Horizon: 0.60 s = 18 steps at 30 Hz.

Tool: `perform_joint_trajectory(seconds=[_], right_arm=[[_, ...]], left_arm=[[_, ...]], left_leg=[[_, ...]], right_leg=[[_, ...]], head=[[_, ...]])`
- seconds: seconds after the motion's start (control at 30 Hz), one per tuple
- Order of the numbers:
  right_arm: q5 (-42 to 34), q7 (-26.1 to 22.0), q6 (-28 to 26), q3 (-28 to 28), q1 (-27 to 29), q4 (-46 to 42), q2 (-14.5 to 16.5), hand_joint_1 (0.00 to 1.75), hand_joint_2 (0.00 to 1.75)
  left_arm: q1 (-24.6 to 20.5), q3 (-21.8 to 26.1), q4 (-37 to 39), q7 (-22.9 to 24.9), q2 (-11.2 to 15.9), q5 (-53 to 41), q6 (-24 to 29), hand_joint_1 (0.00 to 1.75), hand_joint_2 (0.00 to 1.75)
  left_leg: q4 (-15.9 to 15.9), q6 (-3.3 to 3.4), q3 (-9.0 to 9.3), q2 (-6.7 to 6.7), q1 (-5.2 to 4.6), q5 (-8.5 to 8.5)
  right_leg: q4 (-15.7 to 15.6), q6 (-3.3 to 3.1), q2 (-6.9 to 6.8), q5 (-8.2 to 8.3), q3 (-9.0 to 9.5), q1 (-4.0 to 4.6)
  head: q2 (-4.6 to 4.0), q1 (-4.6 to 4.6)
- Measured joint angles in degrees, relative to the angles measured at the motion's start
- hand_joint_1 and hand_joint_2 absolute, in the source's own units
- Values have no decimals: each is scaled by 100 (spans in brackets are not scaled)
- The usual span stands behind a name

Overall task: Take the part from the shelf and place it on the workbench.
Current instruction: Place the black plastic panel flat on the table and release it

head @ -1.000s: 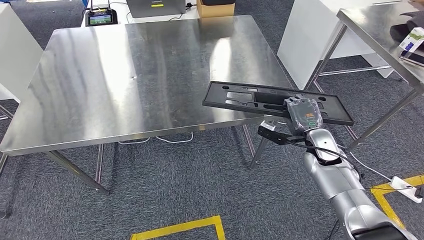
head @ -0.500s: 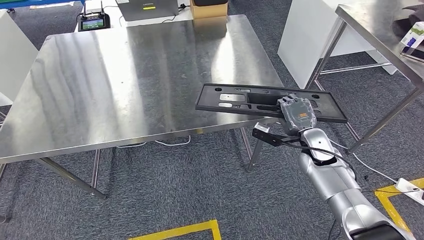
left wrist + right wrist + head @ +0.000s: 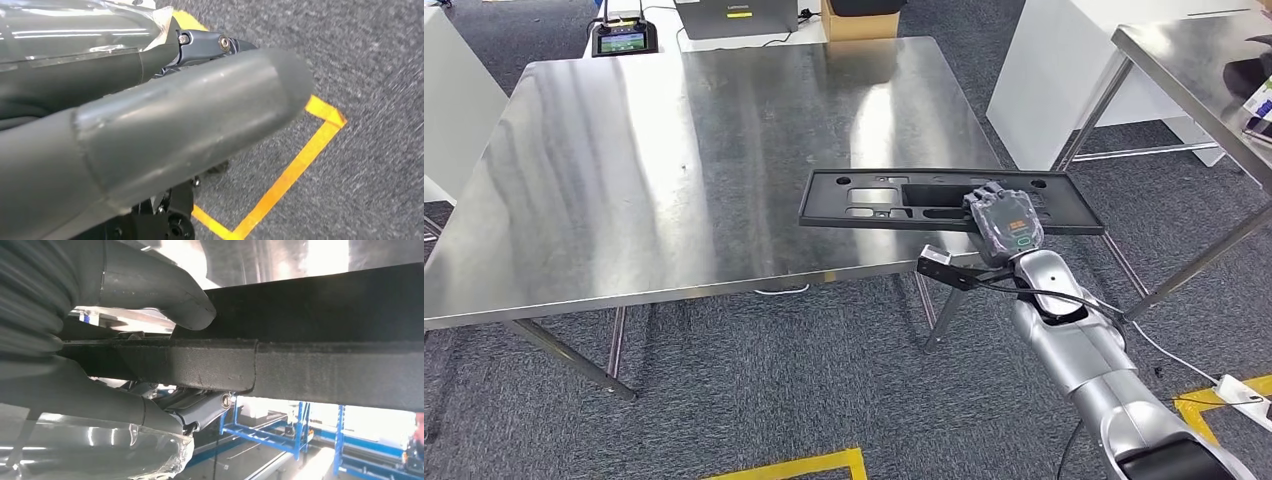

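Note:
The part is a long flat black plastic frame with cut-outs. My right hand grips it near its right half and holds it level, just above the front right corner of the steel workbench. The part's left end hangs over the tabletop and its right end sticks out past the table's edge. In the right wrist view the thumb presses on one face of the part with the fingers under it. In the left wrist view my left hand hangs over the carpet with nothing seen in it.
A second steel table and a white cabinet stand to the right. A controller with a screen and a cardboard box lie beyond the workbench. Yellow floor tape and a power strip lie on the carpet.
My right hand has carried the part to the left, so more of it now hangs over the workbench's corner. The camera has shifted a little.

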Motion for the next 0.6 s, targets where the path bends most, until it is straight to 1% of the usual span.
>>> perform_joint_trajectory(seconds=[0.03,0.07,0.1,0.13,0.17,0.2,0.23,0.27,0.3,0.33,0.37,0.4,0.43,0.47,0.5,0.53,0.57,0.6], right_arm=[[0,0,0,4,-1,7,-1,175,175],[0,0,0,7,-6,10,-2,175,175],[-1,1,-1,8,-16,14,-2,175,175],[-1,0,-1,9,-25,17,-2,175,175],[-1,0,-1,10,-29,22,0,175,175],[3,0,1,11,-33,28,2,175,175],[19,2,7,15,-39,33,3,175,175],[46,7,17,21,-54,40,4,175,175],[78,15,28,31,-76,52,6,175,175],[110,26,38,44,-103,68,9,175,175],[138,40,43,58,-129,88,16,175,175],[164,57,43,75,-150,118,26,175,175],[189,78,41,92,-164,150,39,175,175],[213,98,40,111,-170,185,52,175,175],[229,116,37,130,-170,218,64,175,175],[237,130,34,145,-165,243,73,175,175],[241,138,32,158,-162,262,80,175,175],[242,144,29,166,-163,278,84,175,175]], left_arm=[[1,0,1,1,-8,0,-1,0,0],[2,-1,1,2,-15,0,-1,0,0],[2,1,1,3,-17,0,-1,0,0],[0,1,1,3,-17,-1,-1,0,0],[-1,1,1,4,-15,-1,0,0,0],[-1,2,1,4,-13,-1,0,0,0],[-2,2,1,7,-13,-1,0,0,0],[-1,3,0,10,-10,0,1,0,0],[-1,3,0,13,-9,0,2,0,0],[-3,3,0,17,-8,-2,3,0,0],[-3,2,1,19,-8,-5,4,0,0],[-1,2,1,22,-9,-11,4,0,0],[1,1,1,25,-8,-22,4,0,0],[4,1,1,28,-7,-32,4,0,0],[5,1,1,31,-5,-42,4,0,0],[5,1,1,32,-2,-49,3,0,0],[5,1,1,33,4,-54,1,0,0],[4,1,1,33,12,-58,-1,0,0]], left_leg=[[11,-23,37,-12,9,-38],[33,-58,73,-23,17,-86],[71,-99,100,-33,14,-147],[106,-138,115,-39,6,-201],[132,-174,119,-44,-3,-247],[141,-202,122,-47,-8,-276],[135,-226,127,-47,0,-294],[150,-253,130,-42,12,-318],[235,-283,104,-30,25,-375],[445,-317,13,-14,38,-484],[761,-348,-143,3,51,-627],[1156,-372,-362,15,60,-785],[1537,-388,-596,21,69,-905],[1779,-395,-781,24,73,-929],[1818,-390,-875,26,74,-832],[1641,-376,-860,29,74,-631],[1274,-349,-743,33,73,-352],[873,-317,-585,34,68,-115]], right_leg=[[-247,79,-2,181,64,-27],[-666,159,-7,413,224,-59],[-1075,203,-9,605,408,-74],[-1370,192,-9,722,548,-78],[-1531,146,-7,768,631,-70],[-1556,77,-1,748,655,-50],[-1559,14,3,736,657,-52],[-1563,-32,5,724,668,-60],[-1569,-78,6,706,690,-74],[-1575,-124,6,689,719,-88],[-1577,-163,4,665,749,-89],[-1577,-199,2,640,777,-84],[-1577,-221,1,615,803,-76],[-1576,-233,1,590,832,-70],[-1576,-236,2,561,870,-65],[-1576,-230,5,528,915,-62],[-1578,-218,7,493,966,-61],[-1580,-200,11,458,1009,-56]], head=[[0,1],[0,2],[0,4],[0,3],[0,2],[0,-1],[0,-2],[0,-2],[0,-9],[0,-13],[0,-20],[0,-26],[0,-26],[0,-26],[0,-26],[0,-26],[0,-26],[0,-24]])
